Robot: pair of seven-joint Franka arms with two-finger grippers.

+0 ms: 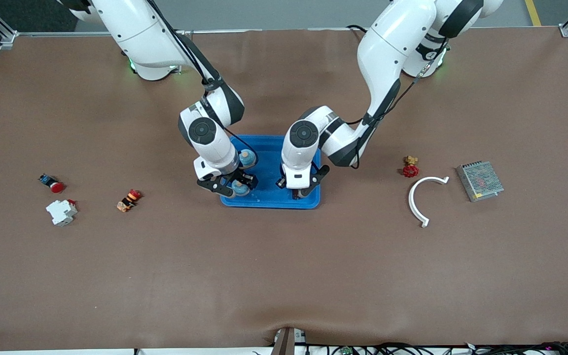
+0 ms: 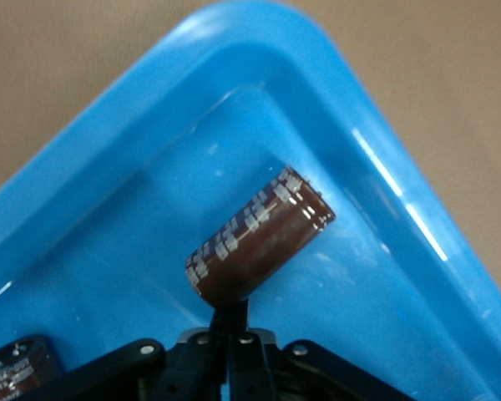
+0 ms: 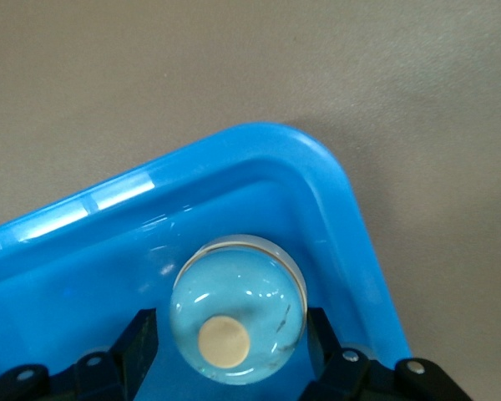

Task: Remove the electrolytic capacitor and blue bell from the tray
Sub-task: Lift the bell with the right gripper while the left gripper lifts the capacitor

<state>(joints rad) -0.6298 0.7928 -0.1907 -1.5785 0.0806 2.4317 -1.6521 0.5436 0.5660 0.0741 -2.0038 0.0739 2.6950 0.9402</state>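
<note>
A blue tray (image 1: 269, 201) lies mid-table. My right gripper (image 1: 233, 188) is low in the tray's corner toward the right arm's end. Its fingers (image 3: 139, 344) stand apart on either side of a light-blue dome bell (image 3: 238, 309) with a tan button, with a gap showing on one side. A second bell (image 1: 247, 158) sits in the tray, farther from the front camera. My left gripper (image 1: 298, 193) is in the tray's other near corner, shut on the lower end of a brown capacitor (image 2: 259, 242), which leans tilted. A second capacitor (image 2: 17, 372) lies beside it.
Toward the right arm's end lie a red button (image 1: 52, 183), a white breaker (image 1: 61, 212) and an orange-red part (image 1: 128, 199). Toward the left arm's end lie a red valve (image 1: 410, 167), a white curved piece (image 1: 424, 197) and a grey power supply (image 1: 479, 180).
</note>
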